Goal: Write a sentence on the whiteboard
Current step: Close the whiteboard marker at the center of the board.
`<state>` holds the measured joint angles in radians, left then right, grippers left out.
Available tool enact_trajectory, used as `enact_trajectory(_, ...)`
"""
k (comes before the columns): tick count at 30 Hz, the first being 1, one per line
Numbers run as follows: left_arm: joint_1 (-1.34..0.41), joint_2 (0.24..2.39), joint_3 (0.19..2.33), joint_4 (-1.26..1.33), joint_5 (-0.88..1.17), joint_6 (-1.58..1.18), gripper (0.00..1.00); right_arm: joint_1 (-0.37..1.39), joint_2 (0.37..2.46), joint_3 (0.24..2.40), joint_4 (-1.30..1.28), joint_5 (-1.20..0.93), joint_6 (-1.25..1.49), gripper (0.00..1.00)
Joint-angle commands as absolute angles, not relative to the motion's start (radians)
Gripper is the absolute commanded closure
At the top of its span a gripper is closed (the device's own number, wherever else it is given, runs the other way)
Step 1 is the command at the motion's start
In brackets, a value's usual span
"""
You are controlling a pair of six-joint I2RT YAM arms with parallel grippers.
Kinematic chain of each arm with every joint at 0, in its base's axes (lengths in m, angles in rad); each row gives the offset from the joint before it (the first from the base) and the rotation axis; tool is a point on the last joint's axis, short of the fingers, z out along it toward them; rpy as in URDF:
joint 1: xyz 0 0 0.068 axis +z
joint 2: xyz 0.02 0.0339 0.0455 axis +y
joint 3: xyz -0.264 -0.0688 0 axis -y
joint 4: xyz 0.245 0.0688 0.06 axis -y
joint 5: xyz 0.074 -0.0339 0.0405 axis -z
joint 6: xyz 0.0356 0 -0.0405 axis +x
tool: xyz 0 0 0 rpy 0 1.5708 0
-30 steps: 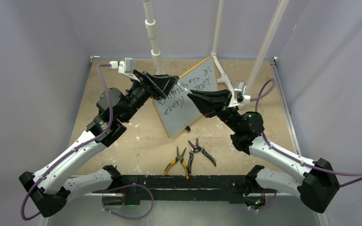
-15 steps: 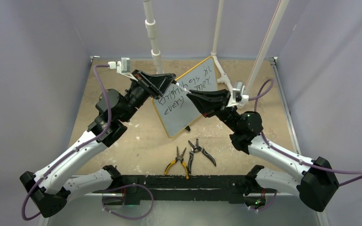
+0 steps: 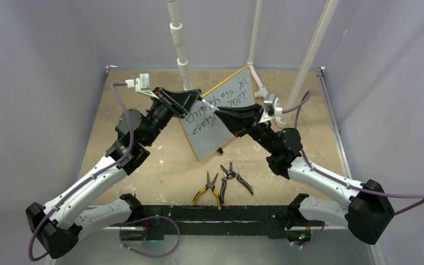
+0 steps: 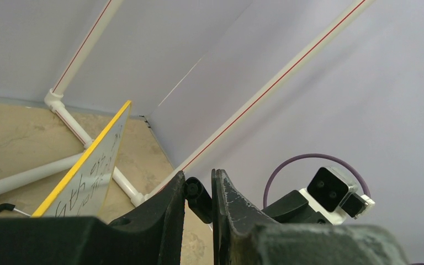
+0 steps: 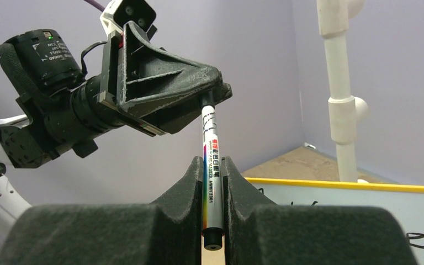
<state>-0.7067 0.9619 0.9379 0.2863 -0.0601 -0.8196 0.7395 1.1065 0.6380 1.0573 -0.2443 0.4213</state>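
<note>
Pinching the marker (image 5: 210, 132) mid-barrel w/ right gripper (image 5: 212, 165), clamped hard on it, barrel running straight out past the fingertips. Meeting it head-on w/ left gripper (image 5: 214, 95), closed down on the black end piece, prob the cap (image 4: 197, 194), at the barrel's far end. One pen held at both ends, tip to tip, up in the air.

Directly under and a bit beyond that meeting point: the whiteboard (image 3: 210, 142), turned diagonal on the table (image 3: 160, 160). Propped up, not flat. No contact w/ either gripper as far as top view shows. Already carrying the sentence (image 3: 203, 125), two lines of black script, approx "Brightness in every corner", partly hidden beneath the gripper tips. Blank below that, on the side nearer the wrists.

Judged step: writing prob done, so cap work now. Pressing it on or pulling it off: not settled by these views. W/ text looking complete, recapping the likelier read.

Next move calls for: firm grip both sides, travel along the barrel axis only, no sideways bend, esp. w/ so little cap for left gripper to hold. Then release on one side before backing off, else a tug btwn arms. Also staying clear above the board, to avoid smearing ink.

Well behind both grippers, toward the arm bases: yellow-handled pliers (image 3: 210, 189) and dark-handled pliers (image 3: 236, 178), side by side, no part in this step.
</note>
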Motion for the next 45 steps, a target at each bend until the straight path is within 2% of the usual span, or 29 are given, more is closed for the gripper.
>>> enact_trajectory(1,-0.743,0.959,0.879,0.198,0.136,-0.804,1.0,0.741,1.124,0.703,1.067,-0.137,0.424,1.0)
enact_trajectory(18,-0.745,0.92,0.754,0.262,0.215,-0.837,1.0,0.741,1.191,0.72,1.168,-0.071,0.454,1.0)
enact_trajectory(45,-0.789,0.923,0.694,0.276,0.241,-0.837,1.0,0.741,1.265,0.768,1.216,-0.066,0.468,1.0)
